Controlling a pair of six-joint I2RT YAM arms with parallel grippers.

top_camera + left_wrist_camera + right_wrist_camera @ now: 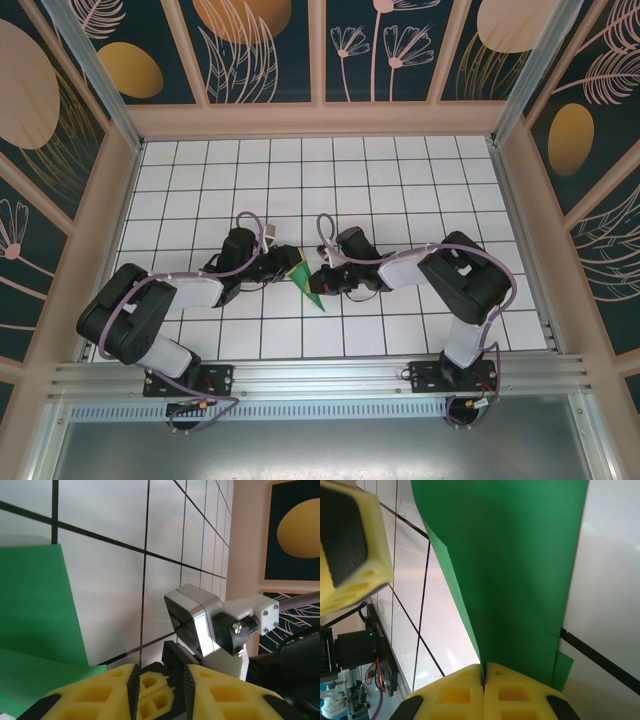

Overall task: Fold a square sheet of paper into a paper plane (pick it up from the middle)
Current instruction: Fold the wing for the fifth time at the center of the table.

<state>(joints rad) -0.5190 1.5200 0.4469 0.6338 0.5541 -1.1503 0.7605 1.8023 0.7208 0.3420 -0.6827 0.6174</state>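
Note:
The green sheet of paper (309,288) is folded into a narrow wedge with its point toward the near edge, and it stands partly off the tiles between the two grippers. My right gripper (321,280) is shut on its edge; the right wrist view has the paper (520,565) rising out of the closed yellow fingertips (483,672). My left gripper (289,266) is just left of the paper and open, its pads apart (160,680) with nothing between them. The paper (35,615) lies to their right. One left finger (347,550) appears beside the paper.
The white tiled table (400,180) is boxed in by wooden walls (320,120) on three sides, with a metal rail (320,375) at the near edge. The right arm's wrist camera (200,625) sits close in front of my left fingers.

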